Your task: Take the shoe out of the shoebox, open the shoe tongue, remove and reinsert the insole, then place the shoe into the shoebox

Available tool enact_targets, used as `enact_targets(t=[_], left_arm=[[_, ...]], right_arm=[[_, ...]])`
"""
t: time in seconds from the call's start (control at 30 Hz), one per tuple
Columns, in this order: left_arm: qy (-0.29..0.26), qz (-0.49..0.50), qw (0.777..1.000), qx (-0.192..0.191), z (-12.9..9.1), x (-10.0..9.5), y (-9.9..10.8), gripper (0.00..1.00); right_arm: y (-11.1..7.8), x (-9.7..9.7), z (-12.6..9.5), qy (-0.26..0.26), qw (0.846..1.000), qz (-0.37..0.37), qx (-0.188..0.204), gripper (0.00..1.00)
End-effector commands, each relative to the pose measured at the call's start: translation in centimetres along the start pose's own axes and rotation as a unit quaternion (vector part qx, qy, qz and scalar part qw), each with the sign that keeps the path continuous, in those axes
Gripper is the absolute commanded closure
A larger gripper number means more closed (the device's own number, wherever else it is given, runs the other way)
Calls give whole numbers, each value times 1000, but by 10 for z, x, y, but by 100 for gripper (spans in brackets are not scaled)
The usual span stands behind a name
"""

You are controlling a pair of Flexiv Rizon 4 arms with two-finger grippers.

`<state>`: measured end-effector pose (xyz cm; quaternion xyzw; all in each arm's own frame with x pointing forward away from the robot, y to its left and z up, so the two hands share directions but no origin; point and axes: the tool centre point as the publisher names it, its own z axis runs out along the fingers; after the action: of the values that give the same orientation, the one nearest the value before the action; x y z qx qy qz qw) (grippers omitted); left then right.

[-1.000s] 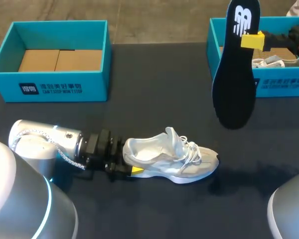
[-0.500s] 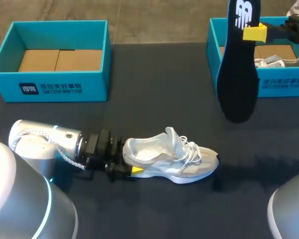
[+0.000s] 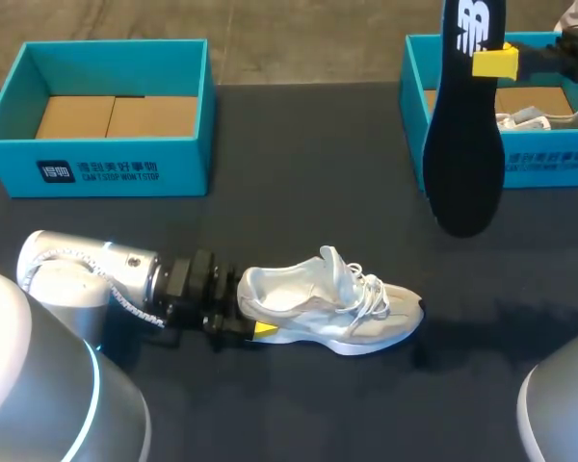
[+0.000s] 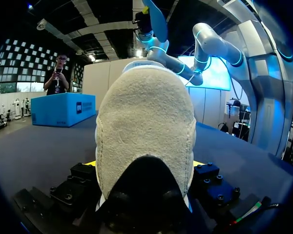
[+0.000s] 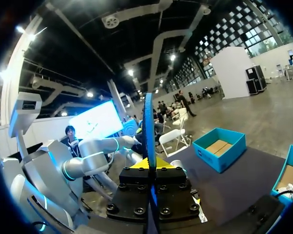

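Insole (image 3: pixel 462 144) out, pinched aloft by right gripper (image 3: pixel 494 63); left gripper (image 3: pixel 241 318) clamps shoe (image 3: pixel 337 308) heel; reinsertion and boxing remain.

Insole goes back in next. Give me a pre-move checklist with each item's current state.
1. Right gripper shut on insole: ok.
2. Left gripper shut on shoe heel: ok.
3. Shoe upright on table, opening up: ok.
4. Tongue raised off the opening: ok.
5. Insole lined up over the shoe: not ok, it hangs in front of the right shoebox.
6. Insole facing the right way: cannot tell.
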<state>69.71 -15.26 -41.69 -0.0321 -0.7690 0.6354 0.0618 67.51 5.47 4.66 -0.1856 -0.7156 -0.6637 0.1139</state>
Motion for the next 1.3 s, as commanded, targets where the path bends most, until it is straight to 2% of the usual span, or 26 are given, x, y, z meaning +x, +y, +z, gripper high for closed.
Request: enact_targets(t=[0.03, 0.07, 0.1, 0.4, 0.77, 0.93, 1.13, 1.3], left_arm=[[4, -3, 1000, -4, -1, -3, 5, 41], [4, -3, 1000, -4, -1, -4, 6, 11], [4, -3, 1000, -5, -2, -4, 6, 0], [6, 4, 1000, -20, -10, -3, 4, 0], [8, 11, 999, -50, -32, 1, 3, 0], [16, 8, 997, -80, -42, 7, 4, 0], [7, -3, 992, -124, -62, 10, 5, 0], [-9, -6, 989, -147, -76, 9, 4, 0]], right_arm=[[1, -1, 1, 0, 1000, 1, 1, 100], [1, -1, 1, 0, 1000, 1, 1, 100], [1, -1, 1, 0, 1000, 1, 1, 100], [1, -1, 1, 0, 1000, 1, 1, 100], [1, -1, 1, 0, 1000, 1, 1, 100], [1, -1, 1, 0, 1000, 1, 1, 100], [1, -1, 1, 0, 1000, 1, 1, 100], [1, -1, 1, 0, 1000, 1, 1, 100]])
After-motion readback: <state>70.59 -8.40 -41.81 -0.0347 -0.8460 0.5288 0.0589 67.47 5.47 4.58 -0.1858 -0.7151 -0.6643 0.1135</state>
